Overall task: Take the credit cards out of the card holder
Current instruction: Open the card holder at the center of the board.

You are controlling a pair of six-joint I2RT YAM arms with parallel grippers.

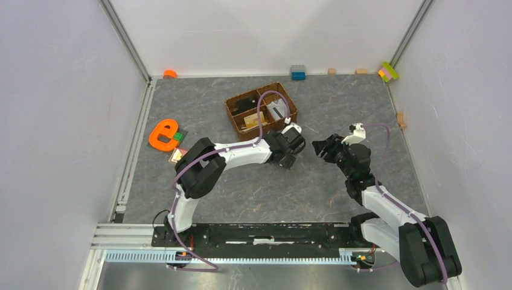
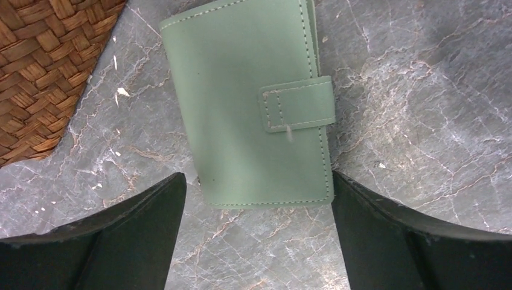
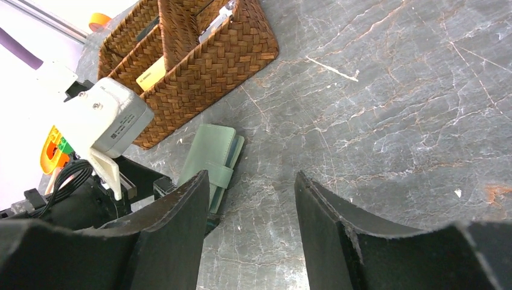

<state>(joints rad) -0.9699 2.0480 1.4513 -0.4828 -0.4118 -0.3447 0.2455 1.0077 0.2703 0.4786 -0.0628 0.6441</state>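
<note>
The green holder (image 2: 247, 103) lies flat and closed on the grey counter (image 1: 241, 187), just beside the wicker basket (image 3: 211, 66). The left jaws are spread wide either side of its near end, and the right jaws are parted and empty nearby. It looks light, soft and floppy, so I'd pin one cover and peel up the little strap (image 2: 299, 104) first. No cards showing yet.
</note>
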